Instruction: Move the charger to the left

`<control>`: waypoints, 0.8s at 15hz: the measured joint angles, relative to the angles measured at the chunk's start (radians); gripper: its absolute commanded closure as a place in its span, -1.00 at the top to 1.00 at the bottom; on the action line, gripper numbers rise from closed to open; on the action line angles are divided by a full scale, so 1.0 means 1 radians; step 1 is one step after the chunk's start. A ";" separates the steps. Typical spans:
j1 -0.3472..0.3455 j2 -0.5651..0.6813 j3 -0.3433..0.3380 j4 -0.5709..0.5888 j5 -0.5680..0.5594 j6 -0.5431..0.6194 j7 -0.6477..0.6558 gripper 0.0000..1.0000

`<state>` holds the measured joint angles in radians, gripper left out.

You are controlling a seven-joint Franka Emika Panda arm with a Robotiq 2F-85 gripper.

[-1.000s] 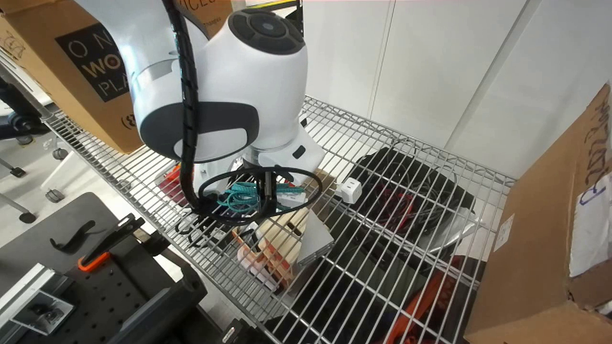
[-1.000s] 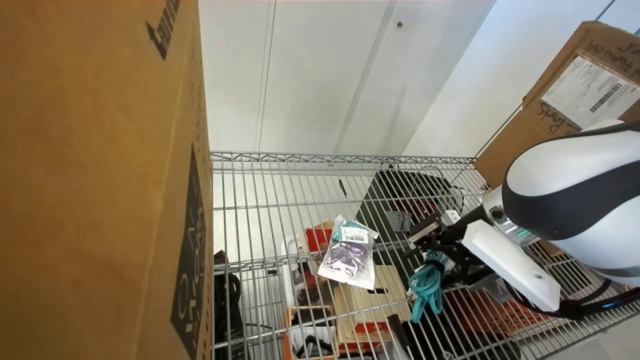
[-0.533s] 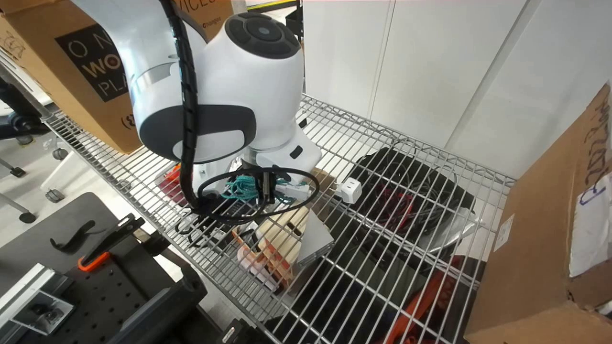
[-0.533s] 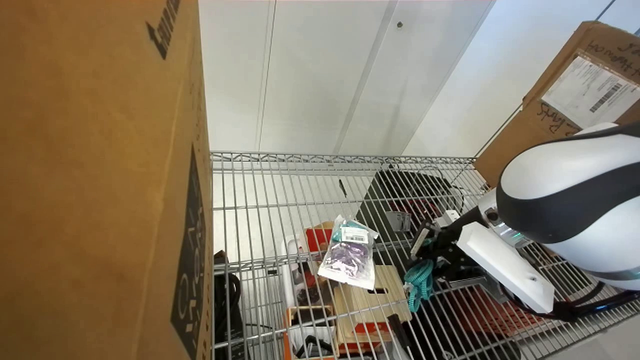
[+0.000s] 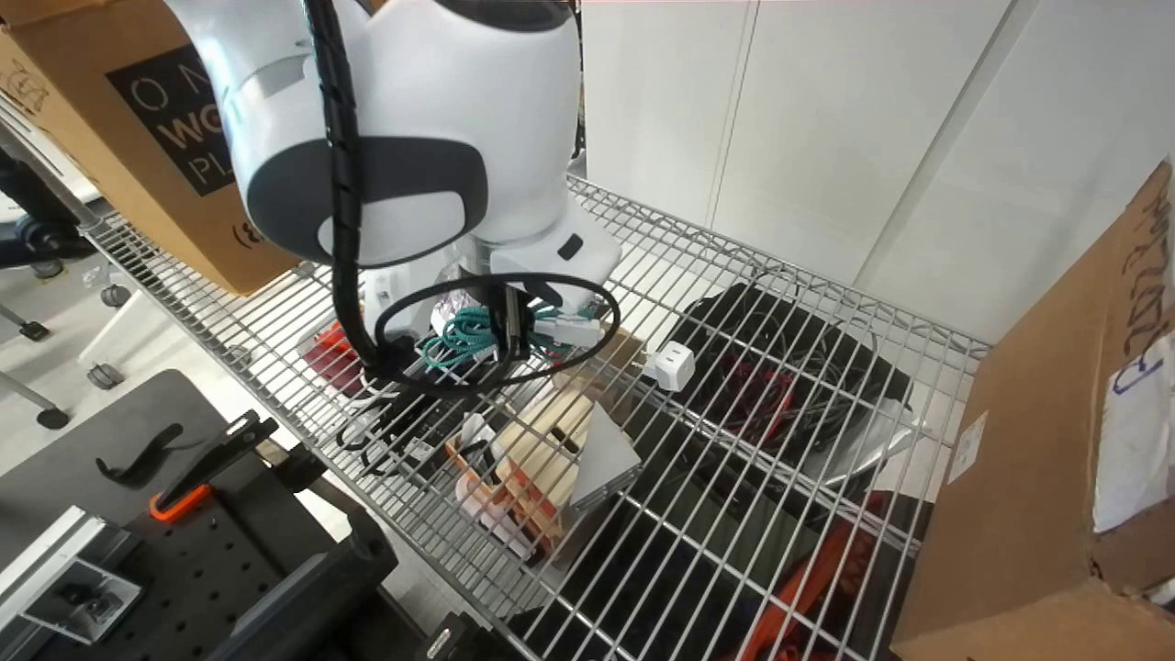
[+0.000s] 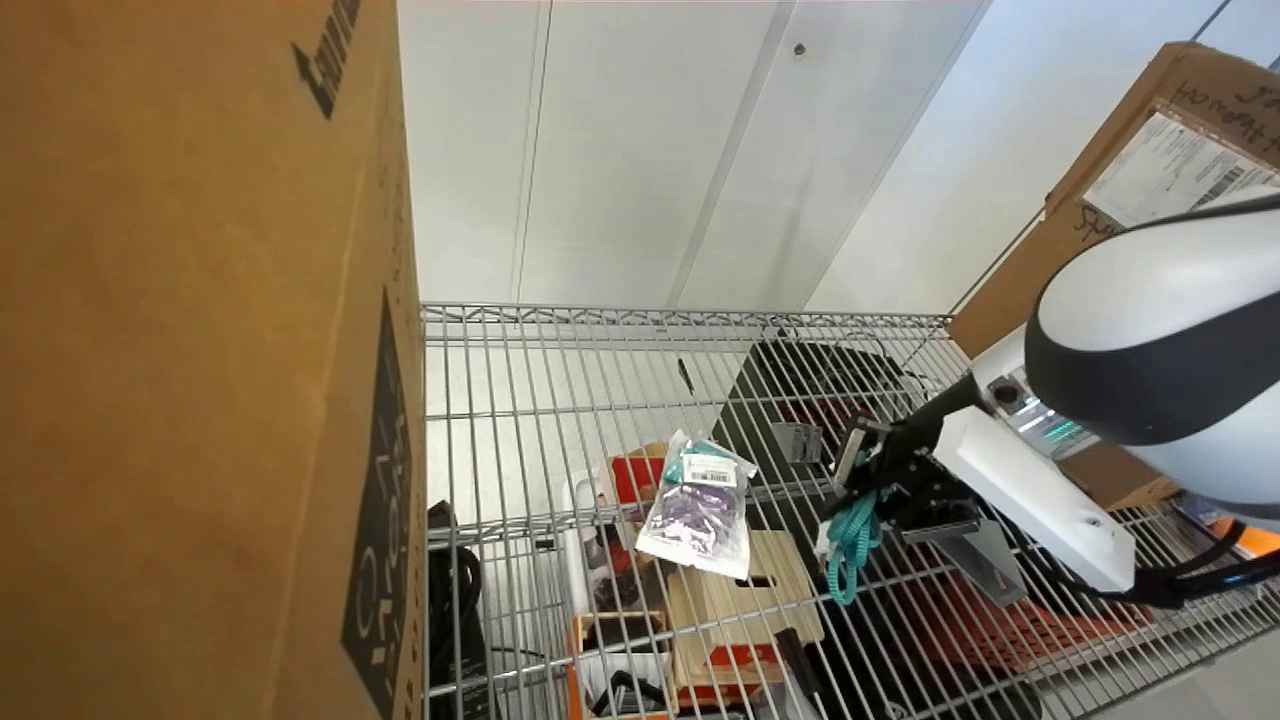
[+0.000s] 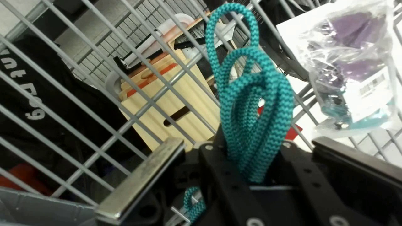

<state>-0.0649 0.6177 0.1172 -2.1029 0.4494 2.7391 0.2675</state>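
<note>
Charger (image 7: 267, 125), looped and teal, in the grip of the end effector (image 7: 248, 150)

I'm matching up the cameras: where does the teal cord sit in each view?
In an exterior view: teal cord left of centre, partly hidden, up and left of the wooden box.
In an exterior view: teal cord right of centre, right of the wooden box.
Wrist view: teal cord large, slightly right of centre, a small piece lower.
Shared landmark: the slotted wooden box.
</note>
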 measured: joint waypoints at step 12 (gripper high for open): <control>0.052 -0.135 -0.090 0.122 -0.238 -0.326 -0.134 -0.88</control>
<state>-0.0133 0.4827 0.0276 -1.9805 0.2110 2.4130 0.1336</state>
